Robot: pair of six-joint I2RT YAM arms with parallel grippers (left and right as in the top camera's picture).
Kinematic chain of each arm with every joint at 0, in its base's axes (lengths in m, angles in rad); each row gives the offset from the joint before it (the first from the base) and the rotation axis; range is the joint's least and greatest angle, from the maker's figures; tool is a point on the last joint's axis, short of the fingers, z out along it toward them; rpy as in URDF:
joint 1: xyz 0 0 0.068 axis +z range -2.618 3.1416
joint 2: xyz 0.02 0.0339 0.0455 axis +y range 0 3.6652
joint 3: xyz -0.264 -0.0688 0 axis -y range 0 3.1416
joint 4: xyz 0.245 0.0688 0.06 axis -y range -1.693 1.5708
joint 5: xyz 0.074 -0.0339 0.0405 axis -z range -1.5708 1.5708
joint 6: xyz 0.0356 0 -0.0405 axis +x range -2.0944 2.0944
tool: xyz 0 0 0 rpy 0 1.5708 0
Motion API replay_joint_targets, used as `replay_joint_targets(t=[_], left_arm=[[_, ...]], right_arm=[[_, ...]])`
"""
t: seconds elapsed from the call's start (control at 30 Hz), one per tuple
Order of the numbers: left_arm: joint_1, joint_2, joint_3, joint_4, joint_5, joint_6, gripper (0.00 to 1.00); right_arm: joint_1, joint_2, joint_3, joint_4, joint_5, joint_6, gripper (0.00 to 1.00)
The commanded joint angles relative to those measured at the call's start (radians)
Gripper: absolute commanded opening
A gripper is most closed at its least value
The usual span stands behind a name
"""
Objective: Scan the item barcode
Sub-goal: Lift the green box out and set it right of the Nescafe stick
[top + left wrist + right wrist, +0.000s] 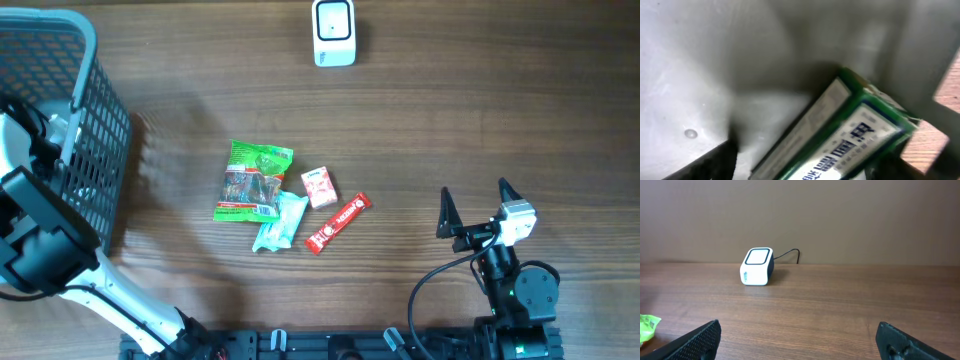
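Note:
In the left wrist view, a green and white box [850,130] with printed characters lies tilted on the pale floor of the grey basket [95,120]. My left gripper [802,167] straddles the box; a thin gap shows at the left finger, and the right finger is at the box's edge. The picture is blurred. The white barcode scanner [333,32] stands at the table's far edge and also faces the right wrist camera [757,266]. My right gripper [475,205] stands open and empty at the front right, far from the scanner.
Mid-table lie a green snack packet [254,180], a teal packet [280,222], a small red and white box [319,186] and a red bar [338,222]. The left arm [30,230] reaches into the basket at the left edge.

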Motion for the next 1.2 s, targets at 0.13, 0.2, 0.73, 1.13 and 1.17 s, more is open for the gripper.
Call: replay_joint_targets(t=[0.13, 0.2, 0.73, 1.13, 1.17], left_arm=[[0.006, 0.025, -0.005, 0.061, -0.013, 0.021, 0.04], [0.006, 0.015, -0.002, 0.068, -0.013, -0.005, 0.04], [-0.064, -0.502, 0.444, -0.052, 0.430, -0.670, 0.04], [-0.783, -0.523, 0.025, -0.124, 0.568, -0.685, 0.04], [-0.842, -0.518, -0.050, -0.039, 0.568, -0.727, 0.04]], right_arm=[[-0.003, -0.003, -0.001, 0.003, 0.010, -0.005, 1.00], [-0.003, -0.003, -0.001, 0.003, 0.010, -0.005, 1.00], [-0.003, -0.003, -0.001, 0.003, 0.010, -0.005, 1.00], [-0.003, -0.003, -0.001, 0.003, 0.010, -0.005, 1.00], [-0.003, -0.003, -0.001, 0.003, 0.010, -0.005, 1.00]])
